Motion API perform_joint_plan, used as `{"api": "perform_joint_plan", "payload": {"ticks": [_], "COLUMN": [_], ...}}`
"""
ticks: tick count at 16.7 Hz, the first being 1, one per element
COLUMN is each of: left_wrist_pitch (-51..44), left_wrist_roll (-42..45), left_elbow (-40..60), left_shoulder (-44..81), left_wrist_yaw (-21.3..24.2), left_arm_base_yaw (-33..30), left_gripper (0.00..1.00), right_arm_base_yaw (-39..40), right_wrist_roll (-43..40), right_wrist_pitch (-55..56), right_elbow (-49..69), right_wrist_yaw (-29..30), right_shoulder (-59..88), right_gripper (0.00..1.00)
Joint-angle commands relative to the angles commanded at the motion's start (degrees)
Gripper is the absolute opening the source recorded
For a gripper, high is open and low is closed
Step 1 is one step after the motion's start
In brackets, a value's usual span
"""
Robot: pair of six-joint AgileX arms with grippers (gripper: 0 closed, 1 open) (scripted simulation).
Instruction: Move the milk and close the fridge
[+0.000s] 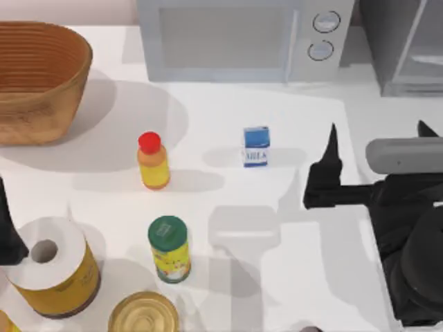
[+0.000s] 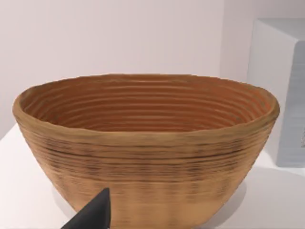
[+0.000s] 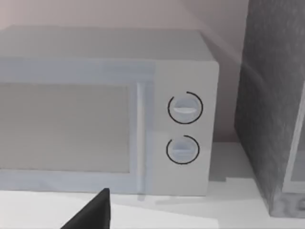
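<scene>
Two black AgileX arms flank the white table [image 1: 277, 290] in the top view: the right gripper [image 1: 377, 131] sits at the table's right side, its two pointed fingers spread well apart and holding nothing, one tip [image 1: 332, 138] aimed toward the back wall, while the left gripper [image 1: 5, 228] is a dark sliver at the left edge and I cannot tell whether it is open. From above, the milk, a small boxy carton with a blue top and white lettered lower part [image 1: 255, 146], stands upright near the table's middle, left of the right gripper and apart from it. The grey box-shaped fridge with its pale framed translucent door [image 1: 408, 45] stands in the back right corner, beside the white microwave with two round knobs [image 1: 242, 38]. Left of the carton stands a red-capped yellow bottle [image 1: 153, 162], nearer the front a green-lidded yellow jar [image 1: 169, 249], and at the front left a white-topped yellow roll [image 1: 52, 270] and a round golden tin [image 1: 143, 315]. A woven brown basket [image 1: 38, 79] fills the back left corner. The left wrist view looks straight at that basket [image 2: 143, 143], with one black fingertip [image 2: 93, 214] in front of it. The right wrist view faces the microwave [image 3: 95, 119] and the fridge's speckled grey side [image 3: 269, 105], a fingertip [image 3: 93, 212] in the foreground.
</scene>
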Motion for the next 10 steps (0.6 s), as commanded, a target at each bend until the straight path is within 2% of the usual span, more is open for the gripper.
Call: {"api": "perform_joint_plan", "payload": {"ticks": [6, 10], "left_wrist_pitch": [0.0, 0.0], "left_wrist_roll": [0.0, 0.0], "left_elbow": [0.0, 0.0], "left_shoulder": [0.0, 0.0], "left_wrist_yaw": [0.0, 0.0], "left_arm_base_yaw": [0.0, 0.0], "left_gripper": [1.00, 1.00], "right_arm_base_yaw": [-2.0, -3.3], "right_wrist_roll": [2.7, 4.4], "right_wrist_pitch": [11.6, 17.7], "right_elbow": [16.2, 25.0], "right_wrist_yaw": [-4.0, -6.8], "right_shoulder": [36.0, 50.4], "right_gripper": [1.00, 1.00]}}
